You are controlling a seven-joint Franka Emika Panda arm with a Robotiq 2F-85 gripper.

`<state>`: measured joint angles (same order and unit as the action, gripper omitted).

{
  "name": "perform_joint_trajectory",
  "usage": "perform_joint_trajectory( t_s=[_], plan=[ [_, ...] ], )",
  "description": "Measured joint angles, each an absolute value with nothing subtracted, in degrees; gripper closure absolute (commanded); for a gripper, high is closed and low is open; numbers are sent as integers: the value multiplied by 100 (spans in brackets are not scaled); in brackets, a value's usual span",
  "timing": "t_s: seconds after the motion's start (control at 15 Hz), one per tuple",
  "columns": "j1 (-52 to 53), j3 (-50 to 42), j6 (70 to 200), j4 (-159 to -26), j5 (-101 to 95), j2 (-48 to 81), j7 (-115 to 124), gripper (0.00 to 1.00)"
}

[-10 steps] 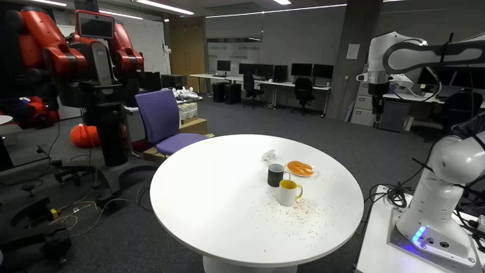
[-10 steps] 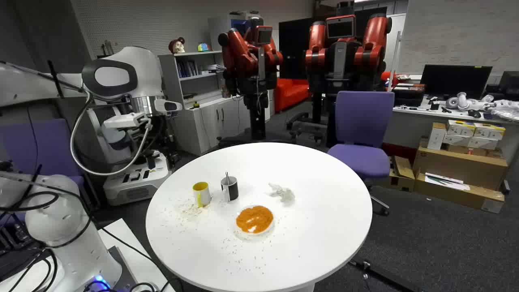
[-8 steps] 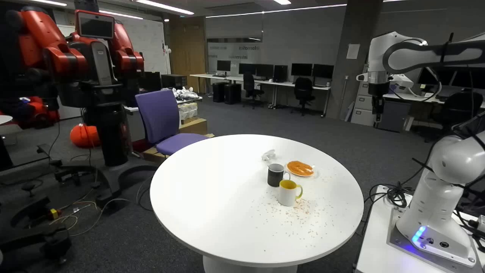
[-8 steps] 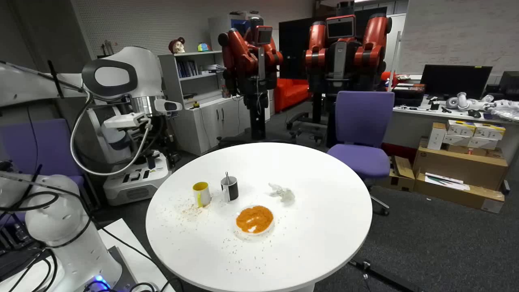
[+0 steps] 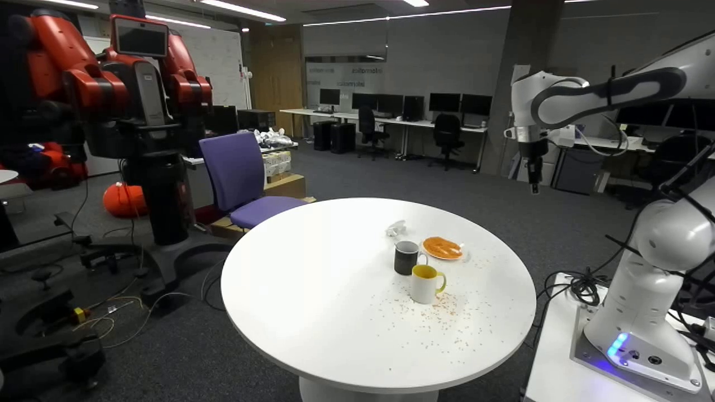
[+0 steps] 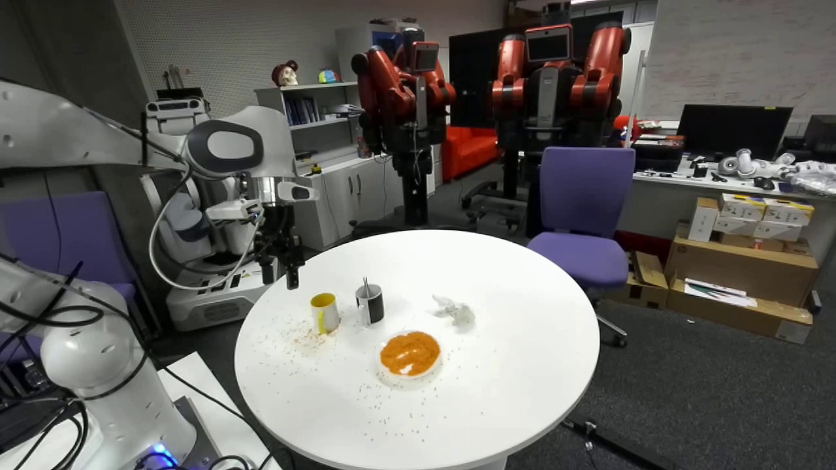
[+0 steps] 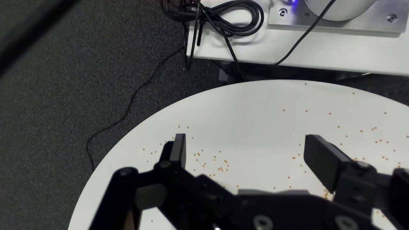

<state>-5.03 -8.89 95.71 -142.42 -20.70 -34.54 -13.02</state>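
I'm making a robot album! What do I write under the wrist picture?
Robot hand wide open, tiny orange bits scattered on the white table beyond.

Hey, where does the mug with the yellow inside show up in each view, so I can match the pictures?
In an exterior view: the yellow-lined mug is right of centre, below mid-height, handle to the right.
In an exterior view: the yellow-lined mug is left of centre, below mid-height.
Wrist view: not visible.
Shared landmark: the round white table, in all three.
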Motion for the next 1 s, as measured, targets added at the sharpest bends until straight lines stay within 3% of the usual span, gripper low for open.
perform_joint_trajectory(
  t_s=[0.47, 1.0],
  plan=[
    [-417, 7, 9906, -13344, -2138, -880, 822, 0],
    [-68, 80, 9929, -11023, -2114, 1638, 2170, 0]
  ],
)
